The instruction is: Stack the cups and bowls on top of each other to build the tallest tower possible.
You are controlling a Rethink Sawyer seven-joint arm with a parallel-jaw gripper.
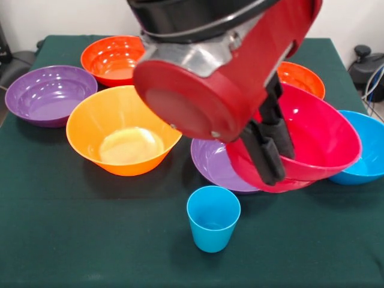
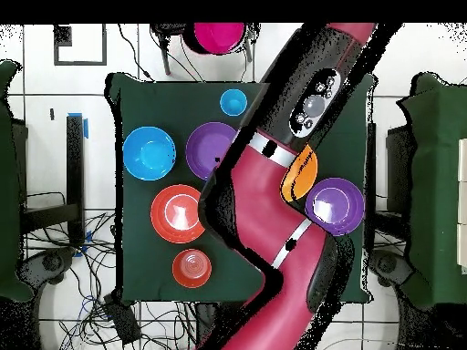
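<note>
Green counter [image 1: 90,240]. Landmark: blue cup [image 1: 213,217], upright and empty, alone on the camera side of the counter in the front view.

Behind the cup and just beside it, a purple bowl [image 1: 211,163], partly covered by a big red bowl [image 1: 318,141]. The red bowl is tilted, its lower edge over the purple bowl's rim; whether a second red bowl sits under it is unclear. Past the red bowl, away from the cup, a blue bowl [image 1: 367,150], not touching the red one. Behind the red bowl, a small orange bowl [image 1: 300,78], mostly hidden.

To the other side of the cup and further back, a big orange bowl [image 1: 123,129], empty. Beyond it, a second purple bowl [image 1: 51,95] and a red-orange bowl [image 1: 114,58], both empty.

Overhead view: the red bowl [image 2: 219,36], held up in the air, shows past the edge nearest the cup.

Arm [image 1: 222,66] comes down from above, its red wrist over the middle of the counter. End effector [image 1: 270,144] hangs at the red bowl's near rim; black fingers [image 1: 264,157] point down over the rim. They are pinching it.
</note>
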